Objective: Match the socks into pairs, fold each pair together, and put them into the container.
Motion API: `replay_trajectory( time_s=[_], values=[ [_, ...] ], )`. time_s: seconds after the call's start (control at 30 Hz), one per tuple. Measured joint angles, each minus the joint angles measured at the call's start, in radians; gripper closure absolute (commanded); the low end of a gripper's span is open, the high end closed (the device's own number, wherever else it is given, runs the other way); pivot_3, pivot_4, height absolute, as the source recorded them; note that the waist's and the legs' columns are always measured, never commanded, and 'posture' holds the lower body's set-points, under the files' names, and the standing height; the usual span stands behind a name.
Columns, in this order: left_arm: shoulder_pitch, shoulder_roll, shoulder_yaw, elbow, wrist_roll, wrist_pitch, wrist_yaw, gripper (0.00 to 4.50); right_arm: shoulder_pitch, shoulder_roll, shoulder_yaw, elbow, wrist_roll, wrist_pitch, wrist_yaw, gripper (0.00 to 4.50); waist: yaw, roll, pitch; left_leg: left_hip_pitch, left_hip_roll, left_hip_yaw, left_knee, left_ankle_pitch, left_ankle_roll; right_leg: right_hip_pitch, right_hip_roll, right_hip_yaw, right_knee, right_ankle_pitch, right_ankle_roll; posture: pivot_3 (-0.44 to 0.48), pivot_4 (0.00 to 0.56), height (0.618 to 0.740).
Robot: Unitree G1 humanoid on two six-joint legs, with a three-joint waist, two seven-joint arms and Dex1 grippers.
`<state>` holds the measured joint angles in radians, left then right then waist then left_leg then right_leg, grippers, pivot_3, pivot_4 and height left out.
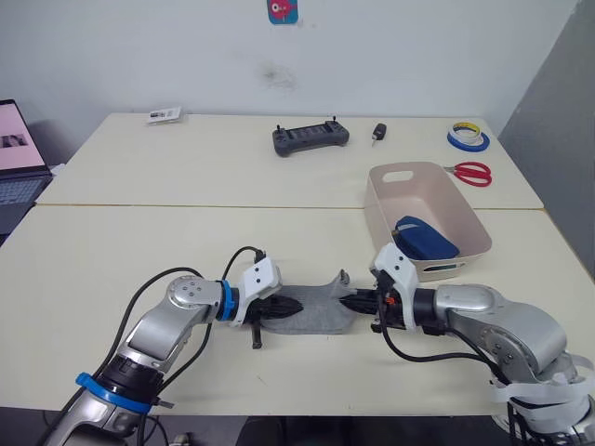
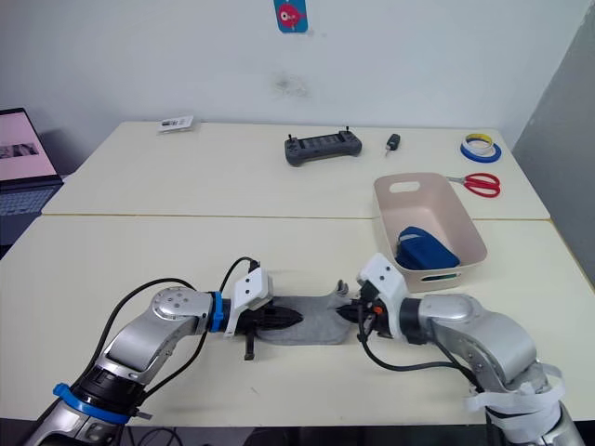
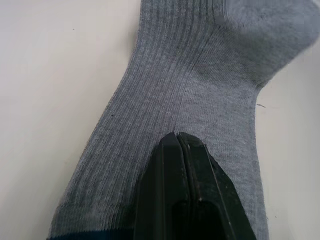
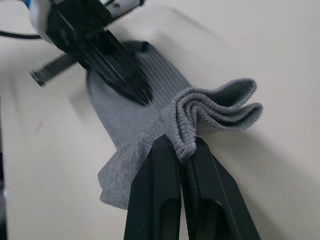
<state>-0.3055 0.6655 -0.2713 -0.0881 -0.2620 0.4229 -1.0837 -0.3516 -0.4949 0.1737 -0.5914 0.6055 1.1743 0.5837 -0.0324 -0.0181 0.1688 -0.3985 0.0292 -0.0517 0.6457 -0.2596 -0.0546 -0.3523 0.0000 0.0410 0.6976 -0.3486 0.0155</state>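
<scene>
While the head views are showing the grey socks (image 1: 311, 311) lying on the bench (image 1: 139, 251) before the container (image 1: 465, 218), with a controller (image 1: 310, 138), scissors (image 1: 472, 172) and tape (image 1: 468, 137) well behind, the left tool (image 3: 177, 137) is pressing clenched onto them in its wrist view, and the right tool (image 4: 182, 145) is pinching their bunched edge.

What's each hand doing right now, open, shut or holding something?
Left hand: shut, fingertips pressed on the soft grey ribbed socks lying on the table.
Right hand: shut on the grey socks' bunched edge.
</scene>
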Motion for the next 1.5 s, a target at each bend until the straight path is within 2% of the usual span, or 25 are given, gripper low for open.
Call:
replay_trajectory(
  time_s=[0.17, 0.37, 0.6, 0.73, 0.93, 1.07, 1.23, 1.5],
  values=[
    [0.019, 0.005, 0.009, -0.017, -0.002, 0.0, 0.003, 4.5, -0.063, 0.112, 0.01, 0.028, 0.045, 0.08, -0.049, 4.48, -0.001, 0.0, 0.0, 0.0, 0.0, 0.0, 0.0, 0.0, 0.0, 0.0, 0.0, 0.0, 0.0, 0.0, 0.0, 0.0, 0.15, 0.74],
    [0.041, 0.013, 0.039, -0.025, -0.02, 0.01, 0.0, 4.5, -0.07, 0.156, 0.072, 0.121, 0.017, 0.07, -0.086, 4.48, -0.003, 0.0, 0.0, 0.0, 0.0, 0.0, 0.0, 0.0, 0.0, -0.001, 0.0, 0.0, 0.0, 0.0, 0.0, 0.0, 0.15, 0.74],
    [0.049, 0.139, 0.131, -0.013, -0.056, 0.05, -0.053, 4.5, -0.07, 0.13, 0.116, 0.143, -0.028, 0.011, -0.08, 4.48, -0.002, 0.0, 0.0, 0.0, 0.0, 0.0, -0.001, 0.0, 0.0, -0.001, 0.0, 0.0, 0.0, 0.0, 0.0, 0.0, 0.15, 0.74],
    [0.053, 0.114, 0.127, 0.029, -0.037, 0.018, -0.041, 4.5, -0.077, 0.105, 0.14, 0.148, -0.04, -0.019, -0.052, 4.48, -0.001, 0.0, 0.0, 0.0, 0.0, 0.0, 0.0, 0.0, 0.0, -0.001, -0.001, 0.0, 0.0, 0.0, 0.0, 0.0, 0.15, 0.74],
    [0.077, 0.103, 0.128, 0.023, -0.022, -0.019, -0.027, 4.5, -0.159, 0.09, 0.162, 0.144, -0.028, -0.019, -0.004, 4.48, -0.001, 0.001, 0.0, 0.0, 0.0, 0.0, 0.0, 0.0, 0.0, -0.001, -0.001, 0.0, 0.0, 0.0, 0.0, 0.0, 0.15, 0.74],
    [0.082, 0.103, 0.133, 0.018, -0.022, -0.018, -0.025, 4.5, -0.201, 0.149, 0.172, 0.158, -0.013, -0.004, 0.004, 4.48, -0.001, 0.001, 0.0, 0.0, 0.0, 0.0, 0.0, 0.0, 0.0, -0.001, -0.001, 0.0, 0.0, 0.0, 0.0, 0.0, 0.15, 0.74],
    [0.092, 0.104, 0.14, 0.005, -0.023, -0.015, -0.02, 4.5, -0.22, 0.219, 0.25, 0.254, -0.063, -0.029, -0.007, 4.48, -0.002, 0.001, 0.0, 0.0, 0.0, 0.0, 0.0, 0.0, 0.0, -0.001, -0.001, 0.0, 0.0, 0.0, 0.0, 0.0, 0.15, 0.74],
    [0.102, 0.105, 0.149, -0.003, -0.023, -0.012, -0.02, 4.5, -0.23, 0.273, 0.286, 0.366, -0.143, -0.084, -0.021, 4.48, -0.002, 0.001, 0.0, 0.0, 0.0, 0.0, -0.001, 0.0, 0.0, -0.001, -0.001, 0.0, 0.0, 0.0, 0.0, 0.0, 0.15, 0.74]
  ],
)
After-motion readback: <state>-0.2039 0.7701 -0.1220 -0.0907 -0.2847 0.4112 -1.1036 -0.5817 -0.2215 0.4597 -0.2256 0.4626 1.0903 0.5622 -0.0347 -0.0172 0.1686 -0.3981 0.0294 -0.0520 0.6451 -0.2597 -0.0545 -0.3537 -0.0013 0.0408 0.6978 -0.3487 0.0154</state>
